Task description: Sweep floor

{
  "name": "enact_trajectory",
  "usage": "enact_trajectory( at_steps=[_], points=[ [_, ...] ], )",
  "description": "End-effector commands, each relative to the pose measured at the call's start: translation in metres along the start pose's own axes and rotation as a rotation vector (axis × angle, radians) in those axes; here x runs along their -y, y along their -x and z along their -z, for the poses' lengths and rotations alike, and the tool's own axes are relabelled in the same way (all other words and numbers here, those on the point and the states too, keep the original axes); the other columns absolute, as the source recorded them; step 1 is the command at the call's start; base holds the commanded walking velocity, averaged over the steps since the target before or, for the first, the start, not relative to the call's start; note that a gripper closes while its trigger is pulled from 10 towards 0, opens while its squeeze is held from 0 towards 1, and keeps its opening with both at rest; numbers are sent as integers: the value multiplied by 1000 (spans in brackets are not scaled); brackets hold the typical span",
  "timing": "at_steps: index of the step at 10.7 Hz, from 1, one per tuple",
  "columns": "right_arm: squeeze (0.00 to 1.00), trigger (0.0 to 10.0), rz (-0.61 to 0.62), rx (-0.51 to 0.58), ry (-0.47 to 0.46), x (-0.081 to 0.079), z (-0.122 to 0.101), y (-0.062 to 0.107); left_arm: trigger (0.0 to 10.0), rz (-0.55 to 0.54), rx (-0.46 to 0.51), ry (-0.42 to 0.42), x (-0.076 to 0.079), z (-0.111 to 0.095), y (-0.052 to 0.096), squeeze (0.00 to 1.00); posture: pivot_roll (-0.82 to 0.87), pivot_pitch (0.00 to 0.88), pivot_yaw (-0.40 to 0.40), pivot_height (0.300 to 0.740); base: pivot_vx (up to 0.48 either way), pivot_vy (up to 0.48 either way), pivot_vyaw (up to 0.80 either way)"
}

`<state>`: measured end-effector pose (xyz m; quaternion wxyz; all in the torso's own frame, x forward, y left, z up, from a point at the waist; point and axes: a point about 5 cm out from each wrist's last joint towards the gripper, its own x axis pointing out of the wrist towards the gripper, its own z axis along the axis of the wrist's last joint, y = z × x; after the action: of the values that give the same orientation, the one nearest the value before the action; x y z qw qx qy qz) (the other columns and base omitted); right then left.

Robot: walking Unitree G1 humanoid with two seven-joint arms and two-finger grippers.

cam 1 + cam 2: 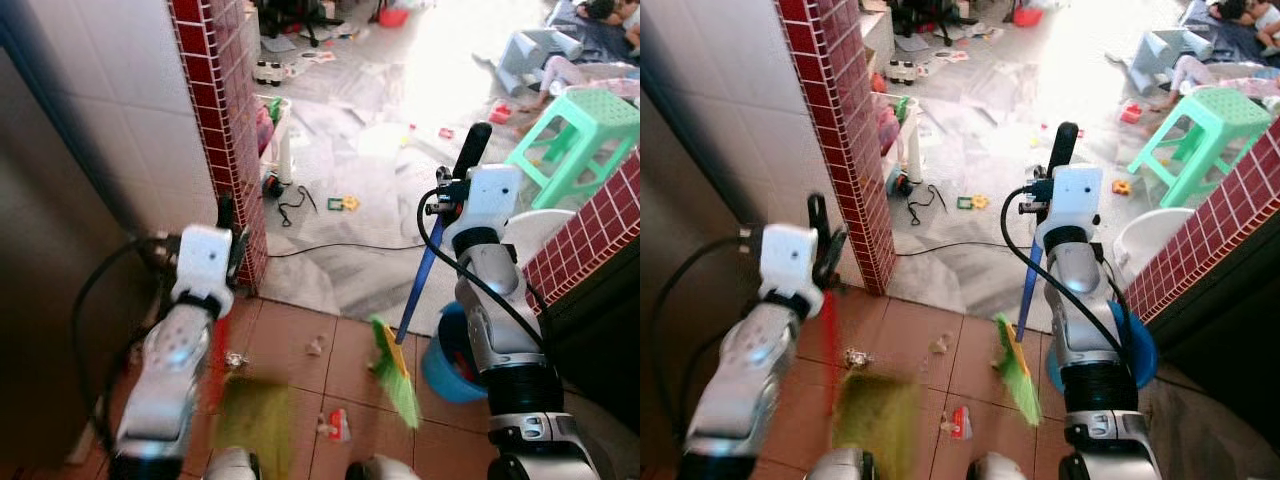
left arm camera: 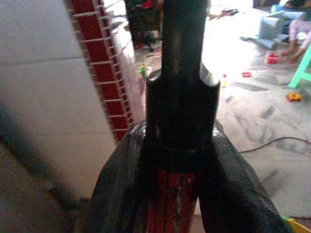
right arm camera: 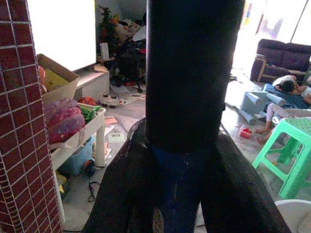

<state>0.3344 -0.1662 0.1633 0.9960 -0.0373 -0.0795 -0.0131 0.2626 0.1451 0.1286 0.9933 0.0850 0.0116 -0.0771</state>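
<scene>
the robot stood on the terracotta floor by the red tiled pillar, a tool in each arm. the right gripper was clamped around the broom, high on its blue shaft just under the black end grip; the green bristles touched the floor beside a blue bucket. the left gripper was closed on the red handle of the dustpan, whose green pan looked blurred, low in front of the robot.

i judged the broom light but long, stiff in the shaft and soft at the bristles, so a hold that high would give reach and little downward force; the smooth shaft could twist in the fingers. the dustpan seemed light plastic too, best held where it already was, on the handle.

counted: one broom, one dustpan, one bucket, one green stool, and about four bits of litter on the floor, among them a red wrapper and a crumpled scrap.
</scene>
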Motion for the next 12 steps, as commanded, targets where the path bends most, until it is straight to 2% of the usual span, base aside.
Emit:
enact_trajectory(
  at_steps=[1, 2, 3, 4, 6, 8, 9, 11, 12],
  points=[
    [0, 10000, 11, 56, 39, 3, -8, -1, 10000, 23, 34, -9, 2, -15, 4, 0, 2, 39, -48, 740, 0, 0, 0],
    [0, 10000, 15, 97, 110, 6, -15, -3, 10000, 50, -4, -28, 1, -14, 10, 0, 3, 37, -49, 740, 0, 0, 0],
    [0, 10000, 17, 94, 128, 7, -15, -4, 10000, 57, -15, -12, 2, -13, 11, 0, 5, 37, -50, 740, 0, 0, 0],
    [0, 10000, 40, 17, 120, 7, -2, -3, 10000, 86, -36, 10, 10, -6, 6, 0, 7, 30, -53, 740, 0, 0, 0],
    [0, 10000, -13, -80, 104, -3, 13, 1, 10000, 119, -95, 45, 27, 9, -4, 0, -9, 25, -51, 740, 0, 0, 0],
    [0, 10000, -11, -152, 94, -4, 25, 5, 10000, 165, -133, 37, 39, 17, -9, 0, -21, 29, -48, 740, 0, 0, 0],
    [0, 10000, 0, -213, 21, -6, 33, 8, 10000, 186, -150, 36, 50, 22, -16, 0, -28, 33, -46, 740, 0, 0, 0],
    [0, 10000, 12, -310, -77, -11, 44, 11, 10000, 189, -157, 32, 61, 29, -31, 0, -33, 32, -45, 740, 0, 0, 0],
    [0, 10000, 9, -340, -145, -16, 46, 10, 10000, 105, -178, 36, 57, 38, -42, 0, -40, 32, -45, 740, 0, 0, 0]
  ],
)
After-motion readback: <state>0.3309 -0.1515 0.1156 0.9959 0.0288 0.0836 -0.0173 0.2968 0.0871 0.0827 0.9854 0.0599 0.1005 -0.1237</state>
